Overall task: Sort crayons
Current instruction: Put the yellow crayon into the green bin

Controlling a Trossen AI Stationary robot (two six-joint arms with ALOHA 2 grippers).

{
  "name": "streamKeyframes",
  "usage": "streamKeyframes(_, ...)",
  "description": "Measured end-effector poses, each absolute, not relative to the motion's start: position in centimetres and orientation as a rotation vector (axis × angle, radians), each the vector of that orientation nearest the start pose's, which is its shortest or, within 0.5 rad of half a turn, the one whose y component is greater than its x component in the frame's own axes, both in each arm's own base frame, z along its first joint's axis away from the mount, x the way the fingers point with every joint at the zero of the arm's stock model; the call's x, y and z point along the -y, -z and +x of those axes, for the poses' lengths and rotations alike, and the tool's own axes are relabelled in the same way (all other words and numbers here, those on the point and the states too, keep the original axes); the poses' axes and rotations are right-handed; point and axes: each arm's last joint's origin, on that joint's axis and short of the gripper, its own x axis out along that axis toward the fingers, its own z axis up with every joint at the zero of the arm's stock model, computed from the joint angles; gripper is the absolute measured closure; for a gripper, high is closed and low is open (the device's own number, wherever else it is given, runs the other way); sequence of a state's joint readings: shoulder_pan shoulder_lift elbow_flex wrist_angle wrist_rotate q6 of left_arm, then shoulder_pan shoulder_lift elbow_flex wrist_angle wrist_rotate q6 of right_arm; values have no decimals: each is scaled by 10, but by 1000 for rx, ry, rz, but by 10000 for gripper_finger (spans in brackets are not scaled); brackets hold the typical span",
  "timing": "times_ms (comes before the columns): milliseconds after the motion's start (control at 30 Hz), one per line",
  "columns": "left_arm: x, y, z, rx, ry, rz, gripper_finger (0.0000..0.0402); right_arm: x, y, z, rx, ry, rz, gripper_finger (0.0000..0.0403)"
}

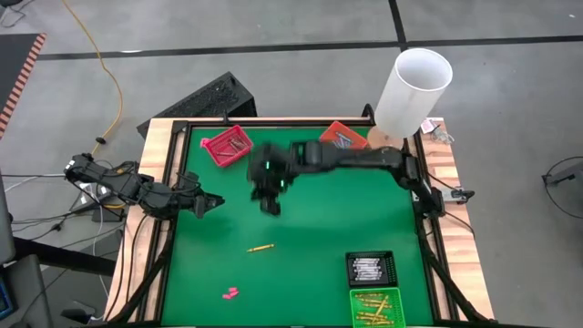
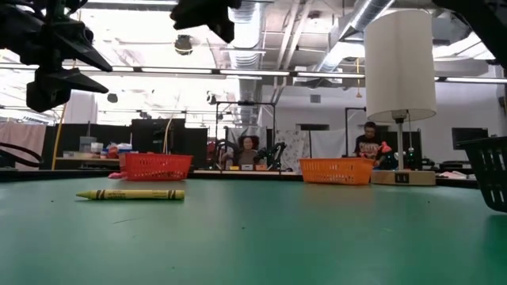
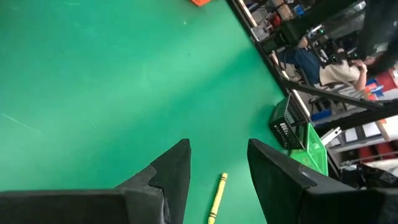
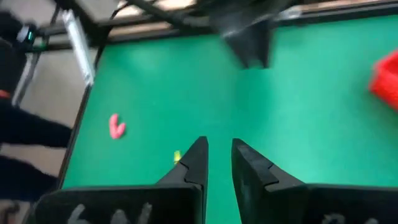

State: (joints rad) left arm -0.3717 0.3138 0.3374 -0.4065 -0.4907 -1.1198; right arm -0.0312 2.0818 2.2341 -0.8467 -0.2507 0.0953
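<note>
The left fingers [image 3: 219,171] stood apart and empty, a yellow crayon [image 3: 217,198] lying on the desk [image 3: 93,93] just ahead of them. The right fingers [image 4: 218,159] hung narrowly apart, empty, above it.

A lone crayon [image 3: 217,198] lies on the table [image 3: 93,93] just ahead of the left gripper's fingers [image 3: 171,171], between them; trays [image 3: 298,134] sit farther beyond.

The right arm reaches far over the green table [image 1: 310,228]. Its right gripper [image 4: 217,155] hangs above the table's middle, fingers a little apart, holding nothing. The left gripper [image 3: 217,165] waits at the table's left edge, fingers partly apart.
</note>
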Motion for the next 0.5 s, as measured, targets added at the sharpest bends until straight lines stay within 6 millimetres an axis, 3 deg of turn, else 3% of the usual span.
streamKeyframes(233, 24, -216, 97, -264, -265, -944, 252, -60, -332, 466, -764, -165, 32, 335)
streamKeyframes(500, 25, -215, 97, -290, -237, -930, 252, -113, -277, 484, -818, -216, -36, 335)
